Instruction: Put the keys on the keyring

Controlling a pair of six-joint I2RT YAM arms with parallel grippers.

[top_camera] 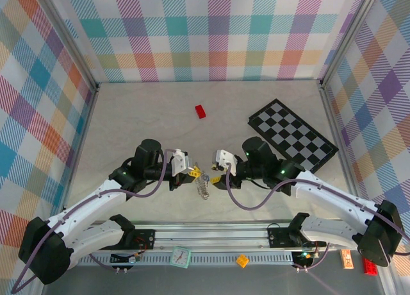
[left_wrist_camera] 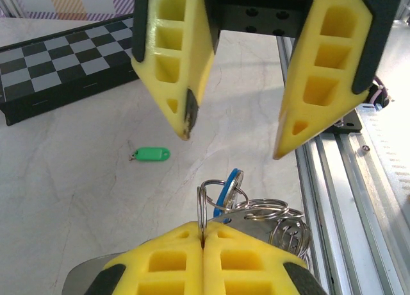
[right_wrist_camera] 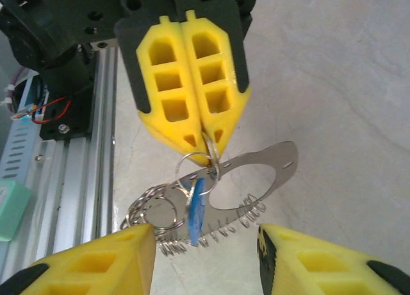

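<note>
Holding the keyring (right_wrist_camera: 275, 161): it sits mid-table near the near edge, between the 2 grippers, pinched by a thin wire loop at its top.
Left gripper (right_wrist_camera: 206, 141): its fingers are pressed together on that loop, so the whole bunch hangs from 1 point.
Keyring feel: expect light, stiff, slick metal. The jagged coiled edge will likely snag, and the bunch can swing, so steady it by the flat plate part.
Blue key (right_wrist_camera: 195, 211): it hangs among the rings and looks threaded already. Treat it as loose weight that may twist the bunch.
Green key (left_wrist_camera: 152, 154): it lies flat on the table (left_wrist_camera: 77, 199), apart from the bunch, on the side toward the chequered board (left_wrist_camera: 57, 58). It is tiny and low, so take it by the plastic head, which should slip less than the blade.
Right gripper (left_wrist_camera: 232, 142): its fingers stand apart, holding nothing, just beside the bunch.
Edges: the rail (left_wrist_camera: 339, 179) runs along the near side, close to the coils. Keep them from catching on it.
Open room: you have bare table on the far side. The red brick (top_camera: 201, 111) is well apart.
</note>
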